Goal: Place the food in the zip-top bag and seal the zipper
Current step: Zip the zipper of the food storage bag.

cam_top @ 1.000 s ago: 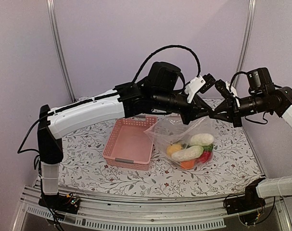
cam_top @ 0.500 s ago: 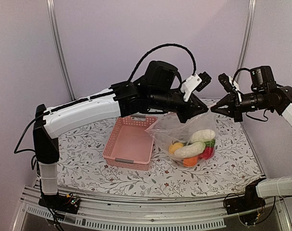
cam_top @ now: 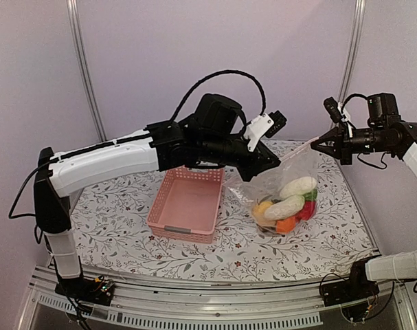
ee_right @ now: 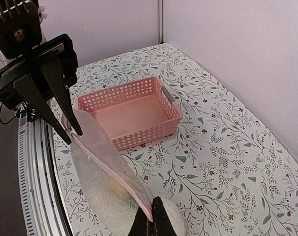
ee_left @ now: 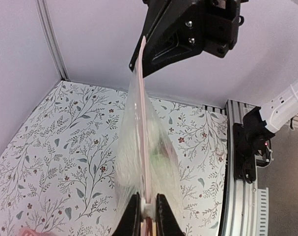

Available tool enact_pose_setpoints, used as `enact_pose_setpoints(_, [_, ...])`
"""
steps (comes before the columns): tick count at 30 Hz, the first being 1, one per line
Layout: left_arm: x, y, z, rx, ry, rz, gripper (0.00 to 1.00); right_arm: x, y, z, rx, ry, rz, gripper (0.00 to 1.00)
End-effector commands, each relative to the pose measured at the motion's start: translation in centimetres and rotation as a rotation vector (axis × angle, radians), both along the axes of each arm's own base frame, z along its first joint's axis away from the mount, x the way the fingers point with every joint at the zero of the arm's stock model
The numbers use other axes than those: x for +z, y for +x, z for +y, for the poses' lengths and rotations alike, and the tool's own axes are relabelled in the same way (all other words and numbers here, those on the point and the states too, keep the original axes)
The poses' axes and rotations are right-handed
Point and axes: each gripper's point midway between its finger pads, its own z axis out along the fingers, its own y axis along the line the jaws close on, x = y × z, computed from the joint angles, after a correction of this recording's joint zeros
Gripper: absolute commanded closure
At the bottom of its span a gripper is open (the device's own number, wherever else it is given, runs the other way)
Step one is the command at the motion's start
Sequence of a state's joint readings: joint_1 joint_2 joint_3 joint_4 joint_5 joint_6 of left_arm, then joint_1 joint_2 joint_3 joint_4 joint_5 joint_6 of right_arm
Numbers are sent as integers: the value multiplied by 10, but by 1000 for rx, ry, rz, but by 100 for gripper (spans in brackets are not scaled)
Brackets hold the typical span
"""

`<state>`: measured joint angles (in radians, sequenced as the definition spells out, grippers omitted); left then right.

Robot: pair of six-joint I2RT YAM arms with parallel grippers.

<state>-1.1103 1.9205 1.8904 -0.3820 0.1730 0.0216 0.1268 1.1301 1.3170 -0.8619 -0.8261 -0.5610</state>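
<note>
Left gripper (cam_top: 275, 162): clenched on the left end of the bag's mouth edge; in the left wrist view its two fingers (ee_left: 133, 216) pinch the strip between them
Right gripper (cam_top: 319, 143): clamped on the opposite end of the same edge, higher than the left gripper and towards the far right of the tabletop (cam_top: 126, 234)
Zip-top bag (cam_top: 266, 189): clear and crinkled, hanging below the two grippers with its mouth edge uppermost, to the right of the pink basket (cam_top: 186, 203); whether its bottom rests on the tabletop cannot be told
Zipper (ee_left: 145, 142): a thin pinkish strip drawn straight and taut from one gripper to the other; in the wrist views it reads as a single line, but whether it is pressed fully closed cannot be told
Food (cam_top: 285, 207): all gathered in the lower part of the bag, two white pieces lying across the top, a yellow-orange one at the left, an orange one at the bottom, red and a bit of green at the right
Pink basket: slatted, upright on the tabletop under the left arm, nothing seen inside it
Tabletop: white cloth with a leaf and flower print
</note>
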Motion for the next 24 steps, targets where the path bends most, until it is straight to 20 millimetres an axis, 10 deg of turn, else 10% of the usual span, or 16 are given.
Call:
enact_pose_setpoints(1, [-43,0,38,41,160,99,92,22,31,-25,-118,-7,-114,100])
enact_pose_setpoints(24, [-85,-4,100,147,228,182,92,9,49,-40,-187,-13,-85,100])
